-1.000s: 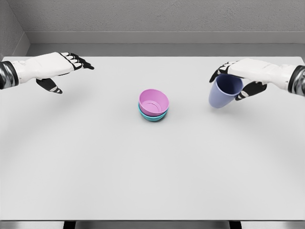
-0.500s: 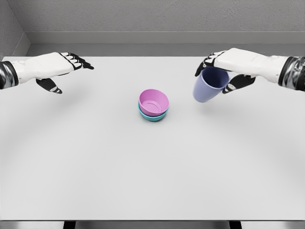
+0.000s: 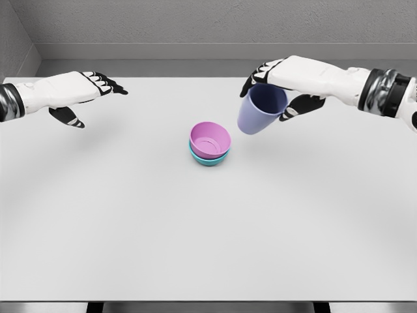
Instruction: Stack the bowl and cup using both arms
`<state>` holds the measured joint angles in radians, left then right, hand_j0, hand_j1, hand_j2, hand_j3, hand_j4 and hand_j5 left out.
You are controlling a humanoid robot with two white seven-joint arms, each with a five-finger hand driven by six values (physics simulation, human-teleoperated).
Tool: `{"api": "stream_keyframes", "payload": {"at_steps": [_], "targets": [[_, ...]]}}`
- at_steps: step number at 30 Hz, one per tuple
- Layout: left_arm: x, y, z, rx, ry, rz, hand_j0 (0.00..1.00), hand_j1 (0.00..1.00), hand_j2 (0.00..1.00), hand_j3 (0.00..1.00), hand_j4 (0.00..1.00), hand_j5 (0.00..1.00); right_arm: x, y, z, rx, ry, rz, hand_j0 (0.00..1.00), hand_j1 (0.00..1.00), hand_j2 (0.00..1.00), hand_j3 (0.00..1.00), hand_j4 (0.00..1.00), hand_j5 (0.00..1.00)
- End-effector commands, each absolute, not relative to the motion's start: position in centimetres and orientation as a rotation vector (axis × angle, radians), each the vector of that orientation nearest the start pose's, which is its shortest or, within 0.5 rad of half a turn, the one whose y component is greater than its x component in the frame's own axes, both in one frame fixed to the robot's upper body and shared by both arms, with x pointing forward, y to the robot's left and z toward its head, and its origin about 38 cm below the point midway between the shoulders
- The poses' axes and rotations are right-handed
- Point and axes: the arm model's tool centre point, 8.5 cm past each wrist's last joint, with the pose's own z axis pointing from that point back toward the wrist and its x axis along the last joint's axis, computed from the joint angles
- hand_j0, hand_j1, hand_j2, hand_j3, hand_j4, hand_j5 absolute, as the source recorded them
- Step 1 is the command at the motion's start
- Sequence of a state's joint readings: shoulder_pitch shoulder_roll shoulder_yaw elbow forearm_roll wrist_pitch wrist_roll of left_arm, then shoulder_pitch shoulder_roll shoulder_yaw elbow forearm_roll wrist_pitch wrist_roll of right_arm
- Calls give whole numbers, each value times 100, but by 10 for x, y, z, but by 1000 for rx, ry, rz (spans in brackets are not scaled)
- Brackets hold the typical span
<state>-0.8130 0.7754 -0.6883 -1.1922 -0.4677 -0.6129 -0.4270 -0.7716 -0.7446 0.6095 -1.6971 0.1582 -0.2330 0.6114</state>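
The right hand (image 3: 281,81) is gripping the tilted lavender cup (image 3: 259,109), holding it above the worktop (image 3: 208,228) just right of the pink bowl (image 3: 210,140), which is nesting in a teal bowl (image 3: 210,160). The left hand (image 3: 81,91) is hovering far left, fingers relaxed and holding nothing.

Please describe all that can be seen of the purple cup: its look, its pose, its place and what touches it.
The purple cup is a plain, smooth, lavender-blue tumbler without a handle; it looks like plastic. Its inside is darker and appears empty. The right hand grips it at the rim and holds it tilted above the table, up and to the right of the pink bowl. It touches neither.
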Motion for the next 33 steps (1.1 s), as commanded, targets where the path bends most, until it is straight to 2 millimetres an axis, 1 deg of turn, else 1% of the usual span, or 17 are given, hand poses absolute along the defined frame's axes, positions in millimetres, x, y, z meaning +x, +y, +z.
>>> {"api": "stream_keyframes", "payload": {"at_steps": [1,10,18,20,24,27,33], "targets": [[486,333,232,567,-1371,-2000,100,100,100,100,100,100,433,-215,307,-295,-1646,1882,68,68,68,68,68,68],[486,334,232,568,-1367,-1999,100,100,100,100,100,100,430,-189,307,-232,-1710,1885,68,68,68,68,68,68],[486,334,232,568,-1367,-1999,100,100,100,100,100,100,429,-174,304,-193,-1739,1882,68,68,68,68,68,68],[486,334,232,568,-1367,-1999,100,100,100,100,100,100,430,-169,300,-183,-1734,1887,68,68,68,68,68,68],[486,334,232,568,-1367,-1999,100,100,100,100,100,100,430,-165,293,-170,-1719,1896,68,68,68,68,68,68],[486,334,232,568,-1367,-1999,100,100,100,100,100,100,435,-163,284,-156,-1688,1883,69,69,69,69,69,69],[486,334,231,566,-1368,-1999,100,100,100,100,100,100,441,-163,276,-148,-1665,1868,69,69,69,69,69,69]]}}
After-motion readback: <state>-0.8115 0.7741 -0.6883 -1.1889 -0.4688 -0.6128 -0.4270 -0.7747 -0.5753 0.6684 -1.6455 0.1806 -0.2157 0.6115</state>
